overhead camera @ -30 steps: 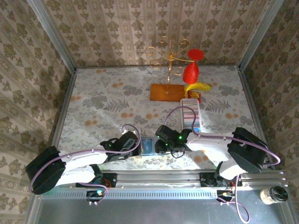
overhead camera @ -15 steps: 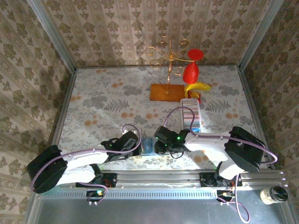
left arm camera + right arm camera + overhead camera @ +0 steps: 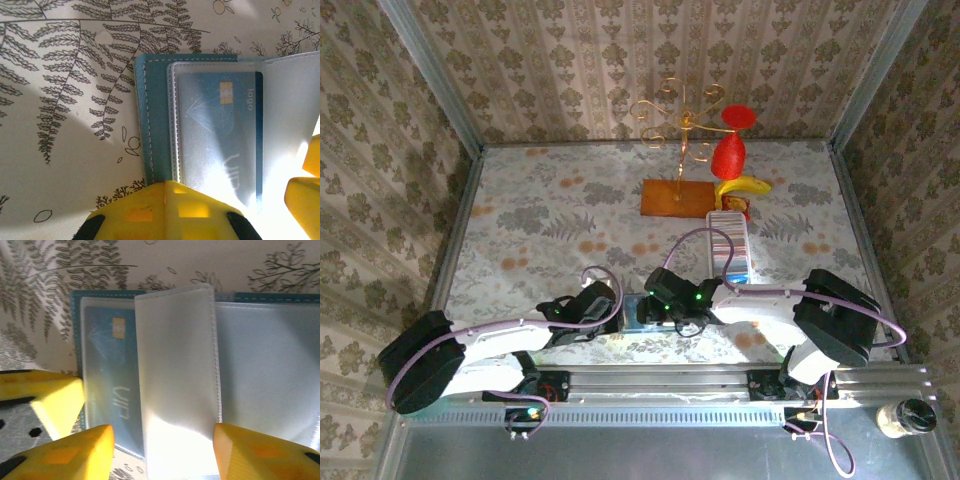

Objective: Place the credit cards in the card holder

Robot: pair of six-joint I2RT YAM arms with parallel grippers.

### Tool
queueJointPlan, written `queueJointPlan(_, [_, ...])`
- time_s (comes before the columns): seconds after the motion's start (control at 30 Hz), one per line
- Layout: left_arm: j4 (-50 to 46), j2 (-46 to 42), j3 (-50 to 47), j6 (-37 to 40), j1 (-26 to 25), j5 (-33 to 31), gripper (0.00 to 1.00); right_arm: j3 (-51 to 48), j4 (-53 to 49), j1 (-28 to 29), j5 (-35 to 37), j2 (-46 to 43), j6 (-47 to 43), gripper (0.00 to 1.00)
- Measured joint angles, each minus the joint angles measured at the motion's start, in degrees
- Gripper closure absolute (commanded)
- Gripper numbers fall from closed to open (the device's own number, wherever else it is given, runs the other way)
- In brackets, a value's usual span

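Observation:
The teal card holder (image 3: 155, 115) lies open on the cloth at the near edge, between both grippers (image 3: 638, 312). A blue credit card (image 3: 220, 130) sits inside its left clear sleeve (image 3: 110, 370). My left gripper (image 3: 170, 184) is shut, its yellow tips pressed on the holder's near left edge. My right gripper (image 3: 162, 440) is open over the holder, its fingers (image 3: 90, 450) on either side of a raised clear sleeve page (image 3: 177, 365). More credit cards stand on edge in a long white tray (image 3: 730, 248).
Behind the tray are a banana (image 3: 742, 186), a red cup-like object (image 3: 728, 150) and a gold wire stand on a wooden base (image 3: 677, 195). A small jar (image 3: 905, 415) sits off the table at the lower right. The left part of the cloth is bare.
My right gripper has shifted left over the holder and its jaws have spread wider. The left arm has stayed put.

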Motion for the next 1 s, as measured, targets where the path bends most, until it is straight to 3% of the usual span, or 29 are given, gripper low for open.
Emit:
queueJointPlan(0.63, [-0.3, -5.2, -2.1, -1.1, -0.1, -0.2, 0.92, -2.5, 13.0, 0.4, -3.1, 0.0, 4.7, 0.47])
queueJointPlan(1.0, [-7.5, -14.1, -2.4, -2.6, -0.4, -5.3, 0.89, -2.5, 15.4, 0.4, -4.5, 0.7, 5.6, 0.47])
